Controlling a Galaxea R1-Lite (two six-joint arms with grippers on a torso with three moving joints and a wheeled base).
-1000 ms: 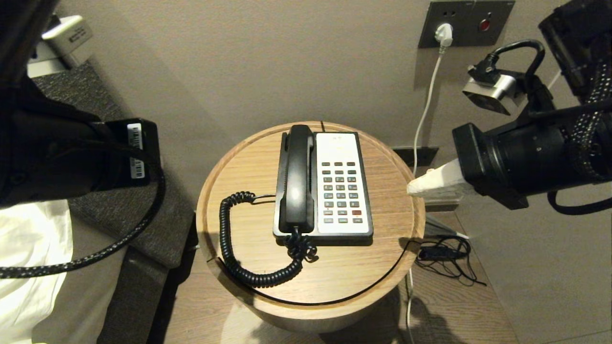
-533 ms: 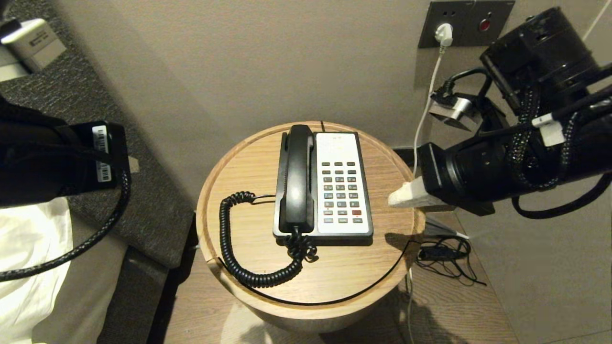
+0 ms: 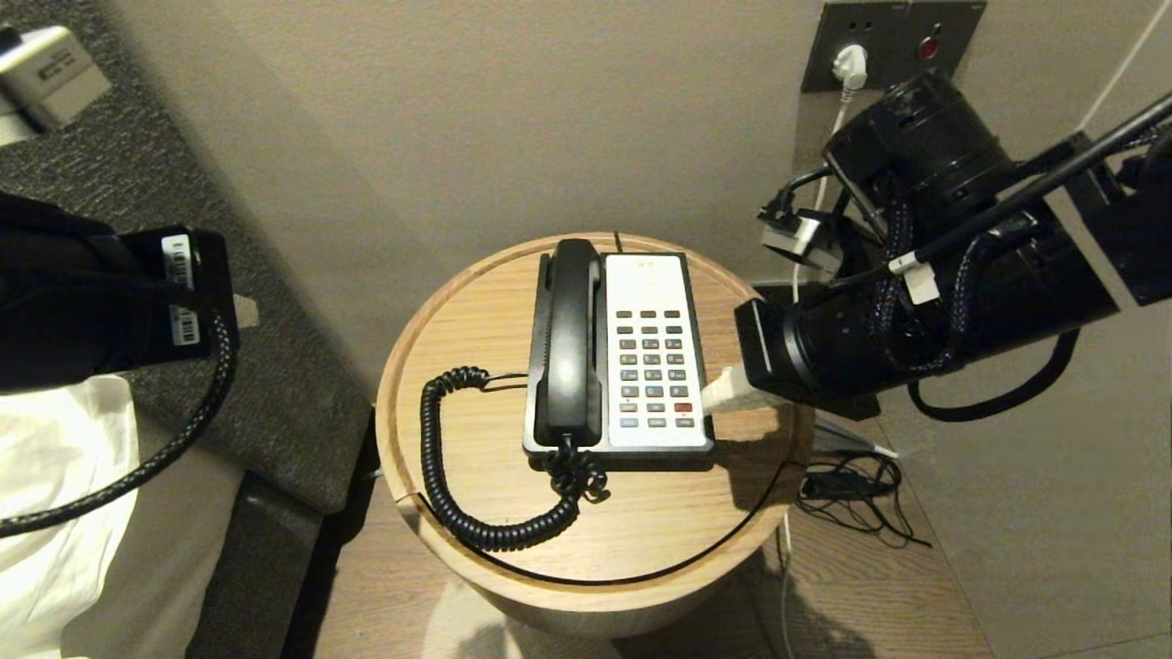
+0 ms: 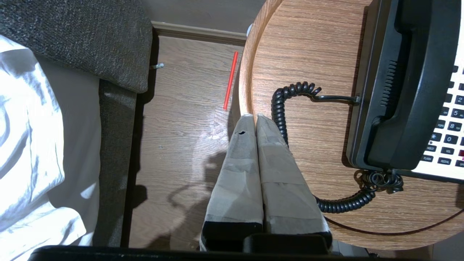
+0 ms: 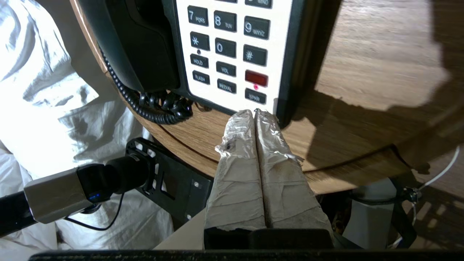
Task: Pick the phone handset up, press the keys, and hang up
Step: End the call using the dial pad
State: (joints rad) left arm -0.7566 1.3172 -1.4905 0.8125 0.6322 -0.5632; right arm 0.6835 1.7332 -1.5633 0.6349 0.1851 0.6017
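Phone handset [image 3: 569, 340] cradled, left of right pincer [image 3: 710, 395].

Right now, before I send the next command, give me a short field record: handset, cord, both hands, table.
handset: phone handset lies seated in the cradle on the left side of the phone base, not lifted
cord: coiled cord loops on the table from the handset's near end
right hand: right hand shut, empty, tips at the base's right edge near the lower keys
left hand: left hand shut, empty, beside the table's left rim
table: round wooden table carries the phone
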